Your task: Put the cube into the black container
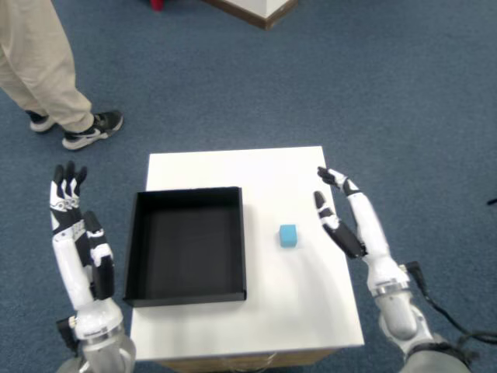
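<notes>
A small light-blue cube point(288, 235) rests on the white table point(264, 311), just right of the black container point(186, 242). The container is a shallow square tray with nothing inside. My right hand point(342, 217) hovers over the table's right edge, a short way right of the cube, palm turned toward it, fingers spread and holding nothing. It does not touch the cube. The left hand point(78, 237) stands upright off the table's left side, fingers extended.
Blue carpet surrounds the table. A person's legs and dark sneakers point(92, 128) stand at the far left behind the table. A wooden furniture corner point(260, 9) shows at the top.
</notes>
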### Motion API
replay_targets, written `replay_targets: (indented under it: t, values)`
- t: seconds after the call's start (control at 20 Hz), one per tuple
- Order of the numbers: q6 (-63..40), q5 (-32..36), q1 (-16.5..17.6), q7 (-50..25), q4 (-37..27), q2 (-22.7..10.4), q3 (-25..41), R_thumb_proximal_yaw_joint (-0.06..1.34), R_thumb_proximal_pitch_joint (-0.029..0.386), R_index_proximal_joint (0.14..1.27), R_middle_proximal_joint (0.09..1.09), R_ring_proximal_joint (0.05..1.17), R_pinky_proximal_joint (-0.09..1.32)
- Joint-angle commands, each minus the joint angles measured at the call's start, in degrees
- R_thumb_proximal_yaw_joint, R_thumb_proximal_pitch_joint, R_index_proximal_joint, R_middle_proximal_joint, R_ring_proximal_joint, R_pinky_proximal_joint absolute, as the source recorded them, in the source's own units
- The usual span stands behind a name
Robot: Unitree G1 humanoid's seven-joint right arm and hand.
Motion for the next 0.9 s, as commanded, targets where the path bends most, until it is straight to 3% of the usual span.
replay_targets:
  t: [0.05, 0.1, 0.2, 0.3, 0.6, 0.9]
  values:
    - [1.5, -2.4, -3.6, -9.8, 2.4, -0.4, 6.3, 0.27, 0.139, 0.30, 0.30, 0.33, 0.25]
    - [3.0, -3.8, -3.7, -13.5, 2.8, -0.3, 9.1, 0.27, 0.138, 0.31, 0.35, 0.39, 0.29]
    - [6.2, -6.0, -4.0, -21.2, 2.9, -0.1, 14.0, 0.29, 0.153, 0.31, 0.64, 0.75, 0.56]
    - [10.9, -8.2, -4.3, -29.8, 2.0, -0.1, 18.8, 0.34, 0.168, 0.34, 0.84, 0.98, 0.79]
    - [19.0, -13.4, -5.2, -45.9, -5.7, -3.2, 27.2, 0.48, 0.127, 0.45, 0.94, 1.06, 0.98]
    - [24.9, -17.6, -7.0, -55.0, -12.3, -7.1, 32.3, 0.53, 0.110, 0.49, 0.94, 1.02, 1.01]
